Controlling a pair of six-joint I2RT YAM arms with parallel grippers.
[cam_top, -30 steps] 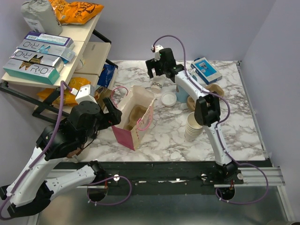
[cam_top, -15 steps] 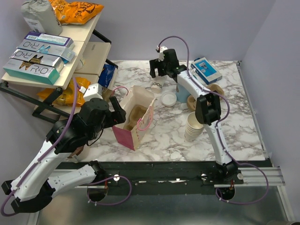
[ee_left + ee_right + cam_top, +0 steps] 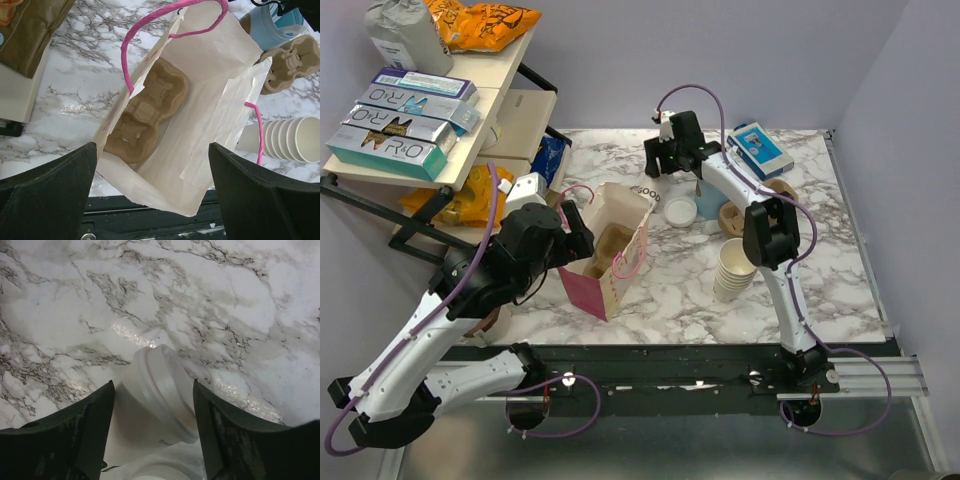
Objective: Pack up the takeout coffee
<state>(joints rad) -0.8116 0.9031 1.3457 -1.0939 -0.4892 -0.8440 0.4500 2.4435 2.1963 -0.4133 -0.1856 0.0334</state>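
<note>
I count 1 lidded takeout coffee [image 3: 152,410], 1 paper bag [image 3: 585,285] w/ 2 pink handles [image 3: 259,135], at least 2 cardboard cup carriers [image 3: 150,112], 1 stack of cream cups [image 3: 730,270] (no. of cups I cannot tell), 1 light-blue mug [image 3: 708,207] and 1 blue box [image 3: 760,150].

Left pincer [image 3: 152,170] wide open, right arm [image 3: 765,235] outstretched, right pincer [image 3: 152,390] pointing down

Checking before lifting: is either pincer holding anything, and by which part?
Left pincer: open, empty. Right pincer straddles the takeout coffee near its lidded top; whether it grips cannot be told.
</note>
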